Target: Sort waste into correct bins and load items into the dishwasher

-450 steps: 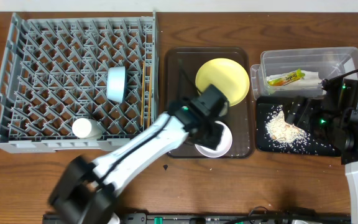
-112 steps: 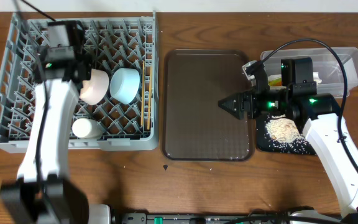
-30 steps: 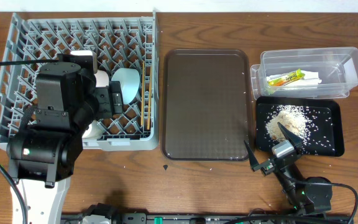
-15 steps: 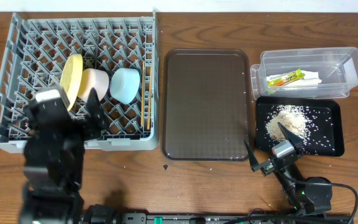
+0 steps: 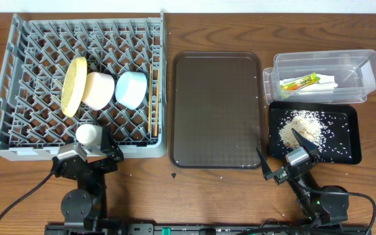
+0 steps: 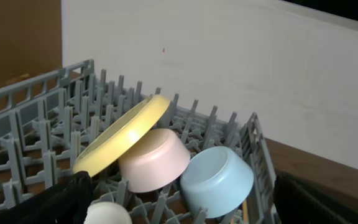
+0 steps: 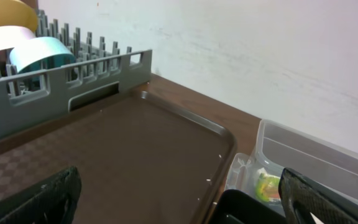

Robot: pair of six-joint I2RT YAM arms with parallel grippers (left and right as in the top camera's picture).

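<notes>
The left claw (image 5: 85, 155) and right claw (image 5: 278, 145) gape apart, the cup (image 6: 107, 214) half cut off below; brown wooden bench (image 5: 207, 189), white wall (image 6: 229, 56).

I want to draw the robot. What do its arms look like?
Mostly black. The left gripper and right gripper each have two pointed black fingers with a small silver block between them, above a round black joint. Thin black cables trail from both. I can't make out any writing.

Yellow plate (image 5: 74, 85), apparently cream bowl (image 5: 98, 90)
</notes>
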